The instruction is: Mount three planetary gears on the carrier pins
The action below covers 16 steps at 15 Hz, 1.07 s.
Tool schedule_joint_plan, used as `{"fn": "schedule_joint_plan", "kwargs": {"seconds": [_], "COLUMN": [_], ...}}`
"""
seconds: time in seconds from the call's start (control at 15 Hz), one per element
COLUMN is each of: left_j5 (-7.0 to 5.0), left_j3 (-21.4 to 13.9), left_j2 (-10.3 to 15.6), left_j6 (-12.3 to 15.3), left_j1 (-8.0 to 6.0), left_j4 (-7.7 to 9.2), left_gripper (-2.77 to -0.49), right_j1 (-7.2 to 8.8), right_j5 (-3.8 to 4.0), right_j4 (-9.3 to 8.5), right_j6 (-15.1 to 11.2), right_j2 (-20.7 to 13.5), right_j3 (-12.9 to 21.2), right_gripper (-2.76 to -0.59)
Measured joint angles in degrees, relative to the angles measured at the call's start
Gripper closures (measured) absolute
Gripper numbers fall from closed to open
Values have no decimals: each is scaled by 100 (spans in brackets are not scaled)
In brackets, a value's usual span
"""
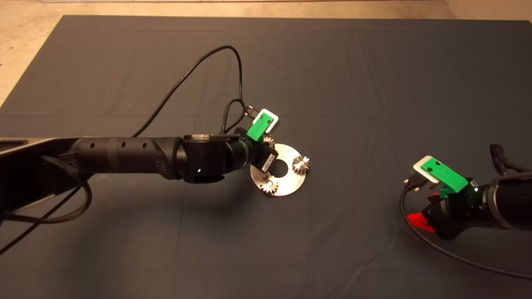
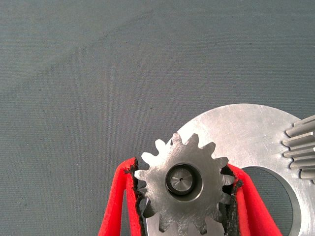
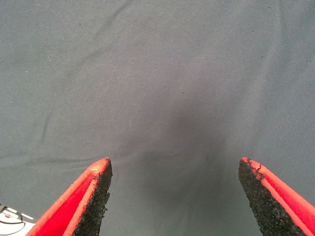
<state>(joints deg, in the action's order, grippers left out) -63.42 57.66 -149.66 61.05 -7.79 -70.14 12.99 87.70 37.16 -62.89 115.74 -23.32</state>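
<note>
The shiny steel disc (image 1: 288, 182) lies mid-mat. Two planetary gears (image 1: 301, 165) (image 1: 269, 187) sit on it at its right and near sides. My left gripper (image 1: 266, 146) is over the disc's far-left edge, shut on the third gear (image 2: 158, 183). In the left wrist view, the red fingers (image 2: 120, 196) touch this gear's teeth on both sides. A carrier pin's end (image 2: 182, 179) shows inside its bore, above the disc (image 2: 241, 132). Another gear (image 2: 301, 147) shows at the picture's edge. My right gripper (image 1: 420, 221) is open and empty over the mat at the right (image 3: 174, 169).
The left arm's black cable (image 1: 195, 70) loops over the mat behind the disc. The right arm's cable (image 1: 436, 245) trails across the mat's near right. The dark mat (image 1: 374, 83) ends at a pale floor along the far side.
</note>
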Motion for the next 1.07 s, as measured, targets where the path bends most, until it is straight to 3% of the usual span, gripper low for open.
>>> {"fn": "schedule_joint_plan", "kwargs": {"seconds": [0.4, 1.07], "left_j5": [83, 91], "left_j3": [0, 0], "left_j2": [29, 33], "left_j6": [-2, -2], "left_j1": [0, 0], "left_j4": [0, -2], "left_gripper": [-64, -76], "right_j1": [0, 0], "right_j5": [1, 0], "right_j4": [0, -1], "right_j6": [0, 0], "right_j2": [2, 16], "right_j3": [0, 0], "right_gripper": [-189, -189]}}
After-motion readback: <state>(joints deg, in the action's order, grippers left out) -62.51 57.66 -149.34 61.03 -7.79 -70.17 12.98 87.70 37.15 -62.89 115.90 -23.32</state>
